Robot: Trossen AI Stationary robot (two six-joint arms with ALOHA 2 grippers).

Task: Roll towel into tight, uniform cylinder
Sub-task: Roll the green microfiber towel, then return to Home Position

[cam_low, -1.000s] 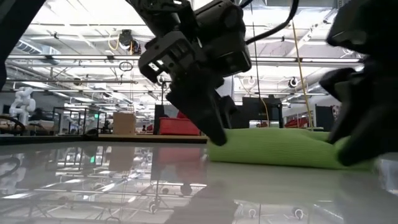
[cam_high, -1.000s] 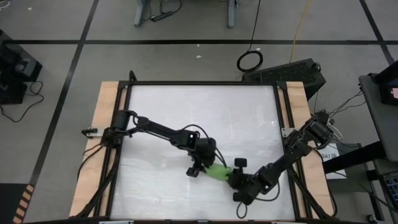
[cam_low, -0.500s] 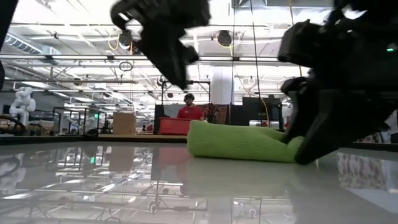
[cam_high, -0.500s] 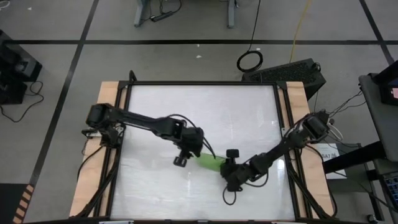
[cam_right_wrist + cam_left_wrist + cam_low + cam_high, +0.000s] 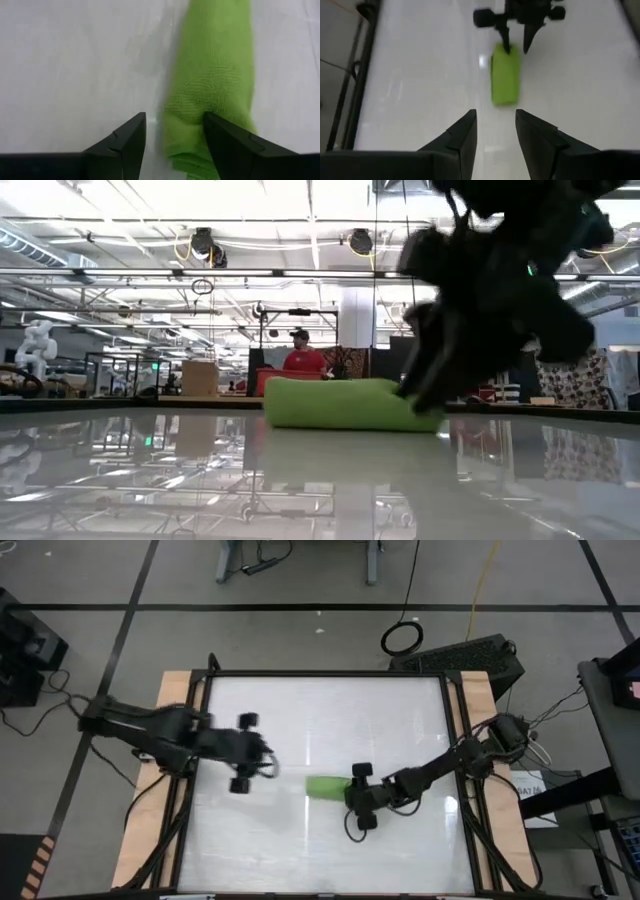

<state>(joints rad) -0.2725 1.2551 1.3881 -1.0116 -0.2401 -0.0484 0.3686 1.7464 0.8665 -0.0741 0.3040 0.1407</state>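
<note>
Right now I see the right gripper [image 5: 352, 796] low on the tabletop [image 5: 400, 710] at the near end of the towel [image 5: 326, 786]. From its wrist camera its jaws stand parted, one finger [image 5: 125, 142] on bare tabletop just beside the cloth, the other finger [image 5: 227, 142] over the cloth's end; whether they press the cloth I cannot tell. That end shows stacked folded edges, with the ribbed weave running away from the camera.

On the overhead picture the towel lies as a short green roll at about the tabletop's middle, its right end meeting the right gripper. In the low view the towel [image 5: 335, 403] rests flat on the glossy top, and the right gripper [image 5: 425, 385] is a dark blurred mass covering its right end, so I cannot see the contact there.

My left gripper [image 5: 243, 753] is well apart from the towel, over the left part of the tabletop, and smeared in the overhead picture. From its wrist camera the jaws are open with nothing between them; the towel [image 5: 505, 80] lies beyond with the right gripper [image 5: 516, 42] at its far end.

Farther back, past the tabletop, a person [image 5: 303, 355] in a red top shows in the room.
</note>
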